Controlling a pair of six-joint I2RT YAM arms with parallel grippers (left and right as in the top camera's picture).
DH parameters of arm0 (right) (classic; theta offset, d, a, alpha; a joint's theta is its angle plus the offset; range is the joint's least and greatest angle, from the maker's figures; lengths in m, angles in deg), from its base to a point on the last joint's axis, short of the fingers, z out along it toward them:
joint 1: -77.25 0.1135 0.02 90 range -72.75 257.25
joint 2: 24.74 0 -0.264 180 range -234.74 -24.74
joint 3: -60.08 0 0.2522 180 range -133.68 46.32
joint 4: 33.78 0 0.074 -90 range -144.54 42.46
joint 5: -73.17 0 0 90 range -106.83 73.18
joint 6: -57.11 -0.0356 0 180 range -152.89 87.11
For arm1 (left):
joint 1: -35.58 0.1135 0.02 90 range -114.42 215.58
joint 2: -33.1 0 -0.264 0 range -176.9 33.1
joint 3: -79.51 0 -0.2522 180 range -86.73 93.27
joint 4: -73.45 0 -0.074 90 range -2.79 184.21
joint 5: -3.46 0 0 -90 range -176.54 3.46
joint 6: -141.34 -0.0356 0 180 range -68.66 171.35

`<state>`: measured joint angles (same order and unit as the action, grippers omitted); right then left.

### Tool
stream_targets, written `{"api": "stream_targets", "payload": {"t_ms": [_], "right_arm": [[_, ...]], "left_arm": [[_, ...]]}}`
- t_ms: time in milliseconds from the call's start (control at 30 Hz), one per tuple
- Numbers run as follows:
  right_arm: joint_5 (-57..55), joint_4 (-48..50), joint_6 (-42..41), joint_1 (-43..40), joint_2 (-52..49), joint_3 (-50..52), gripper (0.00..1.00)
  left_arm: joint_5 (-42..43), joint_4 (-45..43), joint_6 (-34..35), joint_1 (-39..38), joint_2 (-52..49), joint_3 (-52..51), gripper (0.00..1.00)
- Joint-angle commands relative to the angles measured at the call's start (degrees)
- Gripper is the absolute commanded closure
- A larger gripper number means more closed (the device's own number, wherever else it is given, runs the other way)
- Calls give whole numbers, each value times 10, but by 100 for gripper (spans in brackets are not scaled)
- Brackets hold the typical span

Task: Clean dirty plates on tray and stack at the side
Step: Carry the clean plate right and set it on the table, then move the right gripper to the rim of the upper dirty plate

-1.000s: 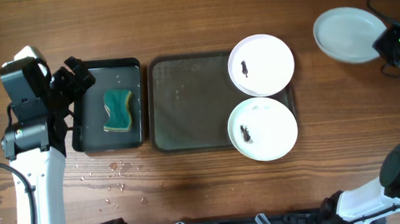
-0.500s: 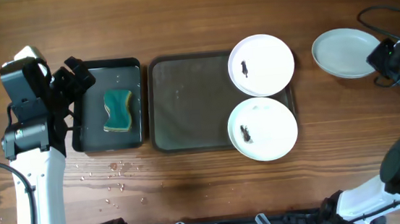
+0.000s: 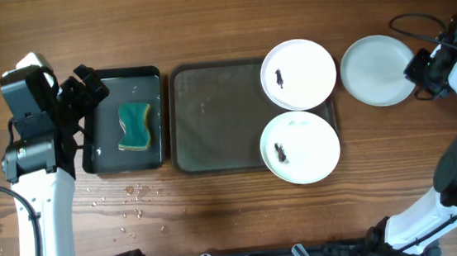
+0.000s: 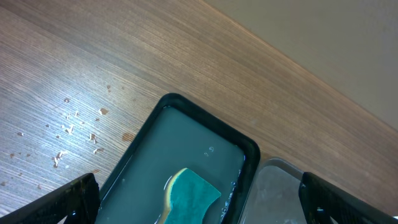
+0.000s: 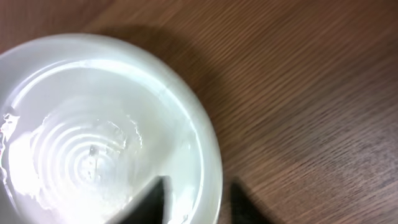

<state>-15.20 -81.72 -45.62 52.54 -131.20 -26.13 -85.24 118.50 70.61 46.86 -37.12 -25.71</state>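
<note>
Overhead, tray (image 3: 211, 117) lies long axis left-right, plates (image 3: 298, 74) face up.

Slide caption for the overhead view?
Right end effector straddles the rim of the clean plate beside the tray holding two smeared plates; left end effector open.

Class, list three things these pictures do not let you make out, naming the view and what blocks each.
1. What the black smears on the upper plate and lower plate on the tray are: overhead, too small.
2. Whether the right gripper touches the side plate: right wrist, bottom edge cuts off its fingers.
3. The lower part of the sponge: left wrist, cut off by the bottom edge.
</note>
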Motion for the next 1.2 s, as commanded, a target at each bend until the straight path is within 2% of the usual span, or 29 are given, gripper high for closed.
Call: {"api": "stream_targets", "payload": {"t_ms": [0, 133, 333, 467, 700, 800, 967, 1167], "right_arm": [[69, -21, 63, 1, -9, -3, 47], [109, -89, 68, 6, -8, -26, 47], [147, -182, 116, 57, -8, -27, 57], [144, -219, 147, 112, -8, -26, 61], [60, -213, 166, 206, -10, -20, 62], [56, -185, 241, 233, -10, 0, 67], [56, -141, 247, 242, -10, 28, 72], [56, -85, 247, 242, -10, 63, 72]], "left_arm": [[-6, 0, 7, 2, 1, 4, 0], [-6, 0, 7, 2, 1, 4, 0], [-6, 0, 7, 2, 1, 4, 0], [-6, 0, 7, 2, 1, 4, 0], [-6, 0, 7, 2, 1, 4, 0], [-6, 0, 7, 2, 1, 4, 0], [-6, 0, 7, 2, 1, 4, 0], [-6, 0, 7, 2, 1, 4, 0]]}}
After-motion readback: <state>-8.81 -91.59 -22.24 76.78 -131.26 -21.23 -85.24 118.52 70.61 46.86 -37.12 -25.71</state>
